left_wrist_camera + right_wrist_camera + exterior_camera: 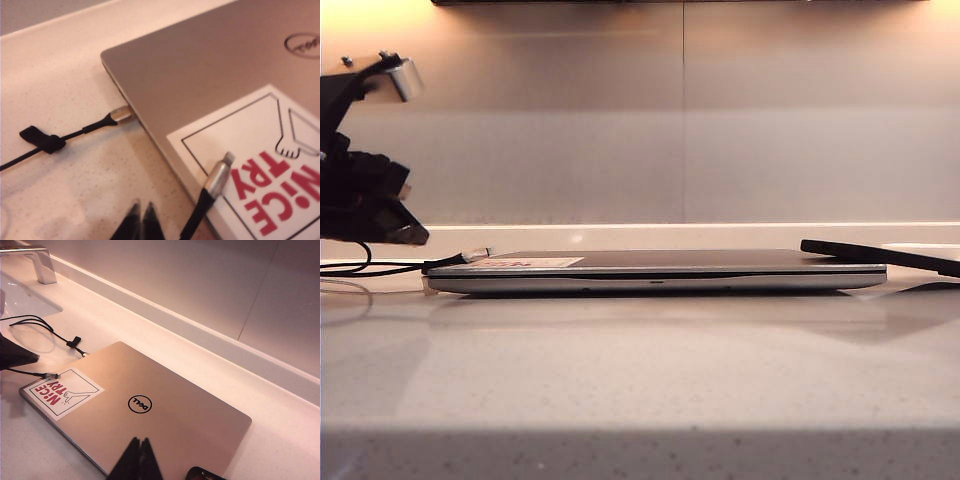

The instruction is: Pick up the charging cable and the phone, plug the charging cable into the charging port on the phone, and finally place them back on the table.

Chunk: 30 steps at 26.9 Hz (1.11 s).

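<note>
The charging cable [218, 176], a black cord with a silvery tip, lies with its tip on the sticker at the laptop's left corner [475, 255] [52, 375]. My left gripper [141, 206] is shut and empty, hovering over the table [65, 200] just beside that cord; in the exterior view the left gripper [417, 236] hangs at the far left. The phone [880, 255], a thin black slab, rests tilted on the laptop's right end; only the phone's corner [204, 474] shows in the right wrist view. My right gripper [140, 442] is shut and empty above the laptop lid, near the phone.
A closed silver laptop [660, 270] with a white-and-red sticker [62, 391] lies across the table. A second black cord [119, 114] is plugged into its side. A sink [25, 302] and tap [44, 264] lie beyond the laptop's left end. A wall runs along the back.
</note>
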Available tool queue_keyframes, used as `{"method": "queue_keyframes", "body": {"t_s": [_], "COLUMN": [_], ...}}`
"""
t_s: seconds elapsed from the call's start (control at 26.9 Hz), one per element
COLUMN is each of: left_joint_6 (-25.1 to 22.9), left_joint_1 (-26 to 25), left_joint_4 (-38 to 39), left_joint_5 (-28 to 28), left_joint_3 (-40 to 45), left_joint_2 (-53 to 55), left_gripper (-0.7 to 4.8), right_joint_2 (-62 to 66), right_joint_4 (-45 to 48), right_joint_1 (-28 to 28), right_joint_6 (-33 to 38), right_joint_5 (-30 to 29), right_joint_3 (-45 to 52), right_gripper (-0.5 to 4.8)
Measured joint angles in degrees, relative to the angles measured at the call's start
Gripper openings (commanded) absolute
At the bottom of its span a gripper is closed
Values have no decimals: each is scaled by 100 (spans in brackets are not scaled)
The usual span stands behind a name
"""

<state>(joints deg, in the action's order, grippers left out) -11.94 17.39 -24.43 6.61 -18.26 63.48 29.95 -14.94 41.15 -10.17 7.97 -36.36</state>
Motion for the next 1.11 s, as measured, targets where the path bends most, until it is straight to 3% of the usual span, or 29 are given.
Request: {"method": "queue_keyframes", "body": {"t_s": [0.11, 0.22, 0.41, 1.11], "left_joint_6": [-278, -813, -1161, -1419], "left_joint_1": [0, 0, 0, 0], "left_joint_4": [-24, -22, -17, -63], "left_joint_5": [0, 0, 0, 0], "left_joint_3": [-2, -2, -2, -7], "left_joint_2": [-4, -7, -7, 496], "left_gripper": [292, 292, 290, 285], "right_joint_2": [0, 0, -2, -2], "right_joint_4": [0, 0, 0, 4], "right_joint_1": [2, 2, 2, 2], "right_joint_6": [0, 0, 0, 0], "right_joint_5": [0, 0, 0, 0], "right_joint_3": [0, 0, 0, 0], "right_gripper": [-2, -2, -2, -2]}}
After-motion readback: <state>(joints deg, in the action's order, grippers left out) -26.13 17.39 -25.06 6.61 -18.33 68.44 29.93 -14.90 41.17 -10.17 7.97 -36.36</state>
